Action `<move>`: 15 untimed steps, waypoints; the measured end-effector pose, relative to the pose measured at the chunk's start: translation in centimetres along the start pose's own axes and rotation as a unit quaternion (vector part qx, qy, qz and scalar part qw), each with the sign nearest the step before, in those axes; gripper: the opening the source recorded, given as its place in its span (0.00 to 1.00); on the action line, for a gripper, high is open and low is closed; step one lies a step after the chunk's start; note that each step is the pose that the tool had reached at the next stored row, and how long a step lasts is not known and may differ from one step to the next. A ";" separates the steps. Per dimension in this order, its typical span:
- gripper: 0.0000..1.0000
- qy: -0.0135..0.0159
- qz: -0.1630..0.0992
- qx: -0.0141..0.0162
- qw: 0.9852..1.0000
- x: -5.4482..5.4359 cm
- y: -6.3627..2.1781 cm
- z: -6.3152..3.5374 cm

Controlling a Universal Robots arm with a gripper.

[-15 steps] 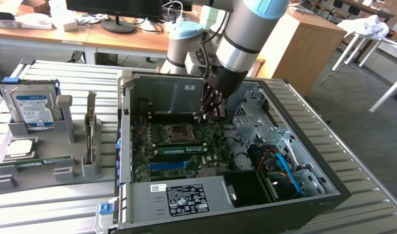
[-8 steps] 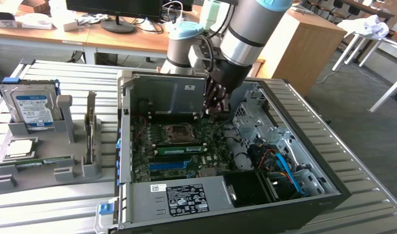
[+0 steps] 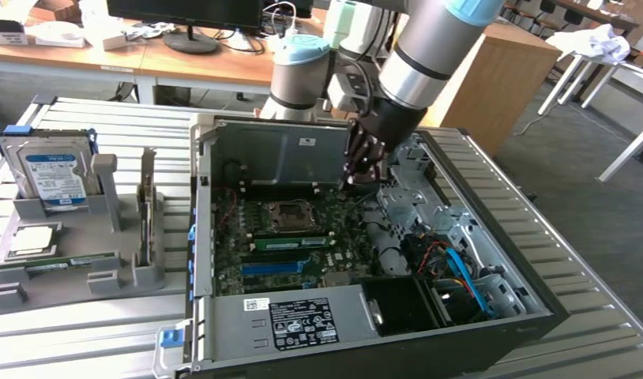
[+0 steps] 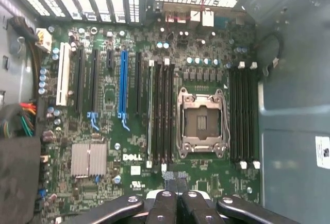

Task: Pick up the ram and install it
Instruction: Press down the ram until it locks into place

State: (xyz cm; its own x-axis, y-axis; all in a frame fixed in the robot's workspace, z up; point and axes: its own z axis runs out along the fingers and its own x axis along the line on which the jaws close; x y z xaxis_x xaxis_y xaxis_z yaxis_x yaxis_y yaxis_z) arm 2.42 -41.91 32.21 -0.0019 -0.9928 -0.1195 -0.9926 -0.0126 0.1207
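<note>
From the exterior view I see an open desktop computer case (image 3: 511, 260) lying on its side on a slatted metal table (image 3: 79, 339), taking up the centre and right of the frame. My arm comes down from the upper right of the frame, and its gripper (image 3: 362, 170) hangs inside the case, just above the upper part of the green motherboard (image 3: 290, 245), close to the empty processor socket (image 3: 290, 212).

At the left of the frame stands a grey holder (image 3: 74, 276) with several parts. A silver hard drive (image 3: 56, 175) with a blue-white label stands upright in it at the upper left. Below that lies a square silver processor chip (image 3: 31, 239). Lower still, the ram (image 3: 60, 263), a long thin green stick, lies flat on the holder, well apart from the gripper and untouched.

In the wrist view I look straight down onto the motherboard (image 4: 103, 105). The gripper (image 4: 175, 180) shows at the bottom centre of the frame, its two dark fingertips (image 4: 168, 178) pressed together, so the jaws are closed with nothing between them. Just above them in the frame is the processor socket (image 4: 202, 123), with black memory slots (image 4: 161, 113) on one side of it and more on the other. A blue expansion slot (image 4: 123, 82) stands left of centre.
</note>
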 end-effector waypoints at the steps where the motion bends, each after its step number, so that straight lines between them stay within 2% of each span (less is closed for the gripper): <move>1: 0.10 0.000 0.000 -0.002 1.000 0.0 -0.33 -0.04; 6: 0.10 -0.002 0.001 -0.012 1.000 0.0 -2.06 -0.25; 9: 0.10 -0.003 0.002 -0.017 1.000 0.0 -2.89 -0.35; 13: 0.10 -0.006 0.001 -0.017 1.000 0.0 -2.97 -0.37; 15: 0.10 -0.006 0.001 -0.017 1.000 0.0 -2.97 -0.37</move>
State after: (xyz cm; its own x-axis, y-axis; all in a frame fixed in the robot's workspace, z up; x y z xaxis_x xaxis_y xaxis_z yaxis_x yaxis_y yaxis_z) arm 5.41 -41.95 32.21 -0.0062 -0.9914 -0.1307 -0.9878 -0.0143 0.1551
